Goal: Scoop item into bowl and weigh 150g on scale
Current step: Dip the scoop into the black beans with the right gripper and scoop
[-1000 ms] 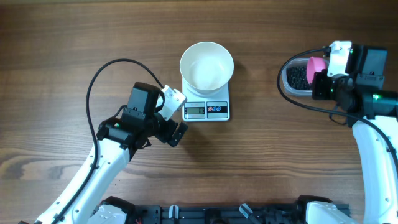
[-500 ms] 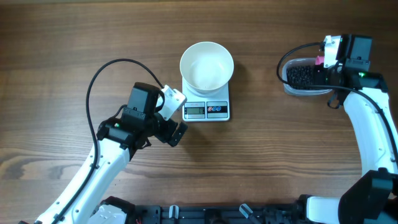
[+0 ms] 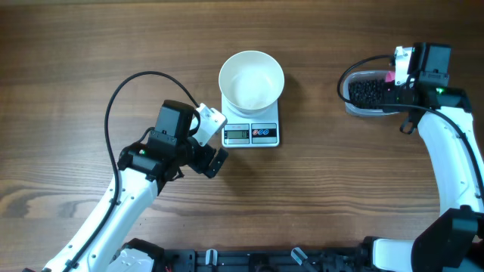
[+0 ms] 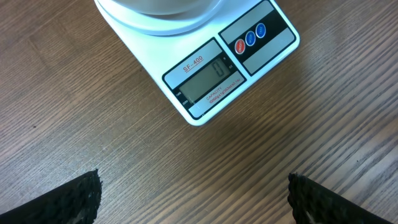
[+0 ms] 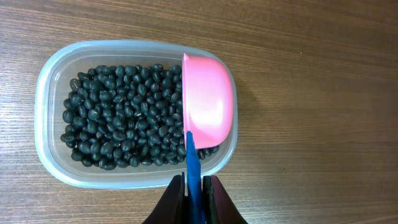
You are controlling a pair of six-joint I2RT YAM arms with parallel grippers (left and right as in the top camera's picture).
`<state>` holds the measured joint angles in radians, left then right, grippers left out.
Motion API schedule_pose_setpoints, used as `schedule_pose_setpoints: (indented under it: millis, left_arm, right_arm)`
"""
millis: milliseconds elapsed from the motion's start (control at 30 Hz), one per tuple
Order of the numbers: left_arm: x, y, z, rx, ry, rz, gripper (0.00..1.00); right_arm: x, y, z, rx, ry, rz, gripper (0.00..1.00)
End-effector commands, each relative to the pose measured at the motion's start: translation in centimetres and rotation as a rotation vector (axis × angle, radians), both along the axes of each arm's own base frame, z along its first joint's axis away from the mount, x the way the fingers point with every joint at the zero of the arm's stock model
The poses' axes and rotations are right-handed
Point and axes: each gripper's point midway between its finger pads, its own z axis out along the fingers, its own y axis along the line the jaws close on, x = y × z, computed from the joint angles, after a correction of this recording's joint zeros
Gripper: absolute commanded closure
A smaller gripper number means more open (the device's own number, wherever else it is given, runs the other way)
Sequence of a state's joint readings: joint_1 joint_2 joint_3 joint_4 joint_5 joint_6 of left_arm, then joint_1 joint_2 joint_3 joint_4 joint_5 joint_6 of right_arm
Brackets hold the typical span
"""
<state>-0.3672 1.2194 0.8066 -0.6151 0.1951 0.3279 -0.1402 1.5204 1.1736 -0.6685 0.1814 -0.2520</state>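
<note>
Your left gripper (image 4: pixel 196 202) is hovering just left and near of the scale (image 3: pixel 252 134), with its fingers spread wide apart over bare wood. The scale is sitting mid-table showing 0, and the bowl (image 3: pixel 234 91) is resting on its far part. Over on the right, your right gripper (image 5: pixel 194 198) is clamping tight on the pink scoop (image 5: pixel 210 106) by its blue handle (image 5: pixel 193 158), holding it at the tub's (image 5: pixel 48 93) right end. The beans (image 5: pixel 118 124) are all lying in that tub.
</note>
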Motion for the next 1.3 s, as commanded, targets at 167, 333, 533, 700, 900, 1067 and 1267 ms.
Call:
schedule_pose_setpoints:
  millis: [167,333,533,700,900,1067,1267]
  left_arm:
    - [0.0,0.3,-0.3,0.010,0.006,0.004,0.00]
    - [0.0,0.3,-0.3,0.010,0.006,0.004,0.00]
    - [0.0,0.3,-0.3,0.010,0.006,0.004,0.00]
    - [0.0,0.3,-0.3,0.010,0.006,0.004,0.00]
    - [0.0,0.3,-0.3,0.010,0.006,0.004,0.00]
    - [0.0,0.3,-0.3,0.010,0.006,0.004,0.00]
    - [0.0,0.3,-0.3,0.010,0.006,0.004,0.00]
  right_arm:
    - [0.6,0.4,4.8,-0.032,-0.103,-0.004,0.96]
    - [-0.1,0.5,3.6,-0.034,-0.040,0.016,0.96]
    - [-0.1,0.7,-0.6,-0.011,0.083,0.022,0.96]
    - [-0.1,2.0,-3.5,0.071,0.155,0.051,0.96]
    - [-1.4,6.1,-4.5,0.325,0.206,0.152,0.96]
    - [-1.7,6.5,-4.1,0.450,0.192,0.152,0.96]
    - [-1.8,4.4,-3.6,0.633,0.134,0.072,0.96]
